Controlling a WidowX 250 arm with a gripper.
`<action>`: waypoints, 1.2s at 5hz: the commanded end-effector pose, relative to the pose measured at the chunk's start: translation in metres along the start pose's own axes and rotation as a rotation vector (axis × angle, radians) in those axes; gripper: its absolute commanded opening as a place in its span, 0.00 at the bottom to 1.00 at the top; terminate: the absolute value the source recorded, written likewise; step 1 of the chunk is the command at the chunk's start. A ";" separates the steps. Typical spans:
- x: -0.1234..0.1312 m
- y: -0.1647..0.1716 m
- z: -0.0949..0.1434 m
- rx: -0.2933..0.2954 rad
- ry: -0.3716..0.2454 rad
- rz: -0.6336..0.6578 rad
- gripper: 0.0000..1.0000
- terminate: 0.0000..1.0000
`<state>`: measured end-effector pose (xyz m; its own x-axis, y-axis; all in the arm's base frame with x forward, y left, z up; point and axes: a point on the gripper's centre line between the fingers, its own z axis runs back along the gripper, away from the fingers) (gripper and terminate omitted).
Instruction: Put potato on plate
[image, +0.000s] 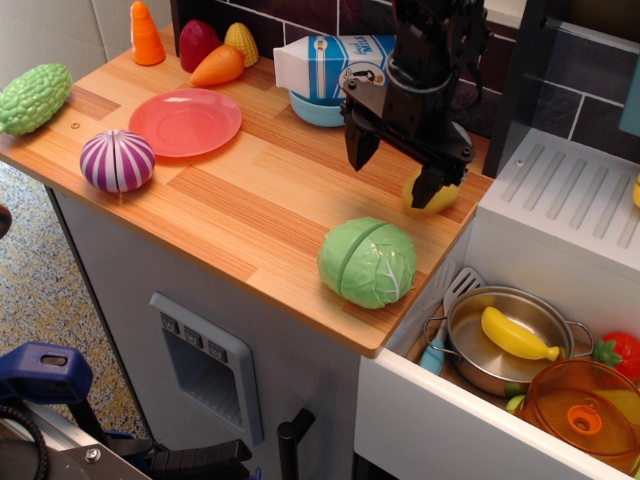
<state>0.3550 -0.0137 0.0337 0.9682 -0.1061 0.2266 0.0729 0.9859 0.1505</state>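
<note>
The small yellow potato (441, 197) lies near the right edge of the wooden counter, mostly hidden behind my gripper's right finger. My black gripper (393, 168) hangs open just above the counter, its right finger in front of the potato and its left finger (358, 148) well to the potato's left. It holds nothing. The pink-red plate (185, 121) lies flat and empty at the counter's left, far from the gripper.
A green cabbage (368, 262) sits near the front right edge, a purple onion (117, 160) next to the plate. A milk carton (325, 66) lies on a blue bowl (322, 110) at the back. The fried egg is hidden behind the arm. A sink holds a pot with a banana (517, 335).
</note>
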 end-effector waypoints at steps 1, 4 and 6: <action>0.026 -0.006 0.001 -0.053 -0.091 -0.033 1.00 0.00; 0.050 -0.003 -0.012 -0.055 -0.156 -0.070 1.00 0.00; 0.058 0.000 -0.016 -0.047 -0.152 -0.071 0.00 0.00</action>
<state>0.3991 -0.0166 0.0133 0.9451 -0.1719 0.2779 0.1467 0.9831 0.1093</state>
